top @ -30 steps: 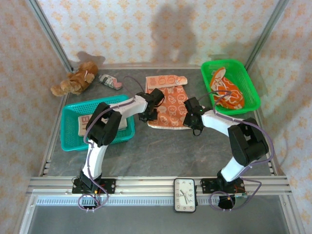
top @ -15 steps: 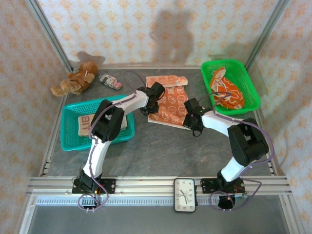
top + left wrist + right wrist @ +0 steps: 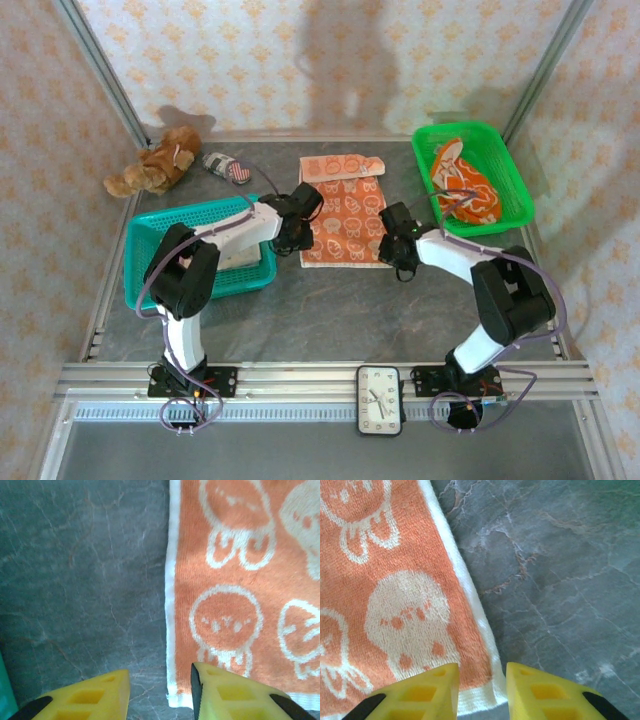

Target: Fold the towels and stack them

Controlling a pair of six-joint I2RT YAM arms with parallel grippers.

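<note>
The orange towel (image 3: 345, 215) lay flat on the table (image 3: 330, 300) between the arms. The left gripper (image 3: 160, 680) stood parted over its near left corner and the right gripper (image 3: 482, 675) over its near right corner. Neither clasped cloth, and the frame edges cut off their fingers. A second towel (image 3: 462, 185) sat crumpled in the green basket (image 3: 515, 180) — the left arm largely hid the teal basket's (image 3: 135, 265) contents.

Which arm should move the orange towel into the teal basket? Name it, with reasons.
Left, likely. The left tool hangs open at the orange towel's near-left corner, next to the teal basket; the right tool is at the opposite corner, farther away.
</note>
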